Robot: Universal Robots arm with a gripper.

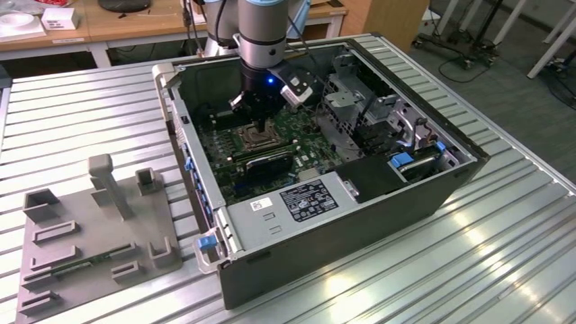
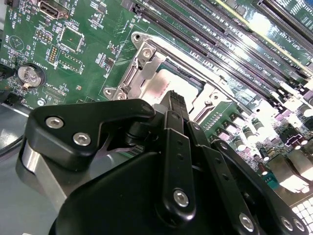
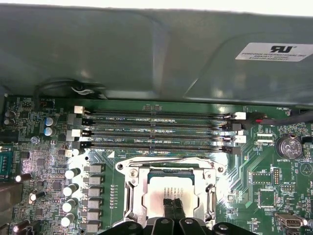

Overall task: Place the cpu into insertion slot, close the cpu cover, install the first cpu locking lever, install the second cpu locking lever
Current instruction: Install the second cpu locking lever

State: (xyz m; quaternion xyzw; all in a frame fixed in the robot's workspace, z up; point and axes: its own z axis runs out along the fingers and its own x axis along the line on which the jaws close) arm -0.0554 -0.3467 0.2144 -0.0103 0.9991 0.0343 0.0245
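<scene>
The cpu [image 3: 166, 188] [image 2: 157, 84] lies flat in the socket on the green motherboard, its silvery top showing through the window of the cpu cover [image 3: 166, 170] [image 2: 139, 66]. The cover's silver frame lies down flat around the chip. My gripper [image 3: 172, 203] [image 2: 176, 99] [image 1: 261, 129] reaches down inside the open computer case, shut, its two black fingertips pressed together with nothing between them. The tips are at the middle of the cpu's top, touching it or just above it. The socket's near side is hidden by the fingers in both wrist views.
Several long memory slots [image 3: 156, 129] run beside the socket. The grey case wall [image 3: 146, 49] rises behind them. A drive cage [image 1: 360, 101] and power supply [image 1: 301, 199] crowd the case. A grey fixture tray [image 1: 90, 229] lies on the slatted table at the exterior view's left.
</scene>
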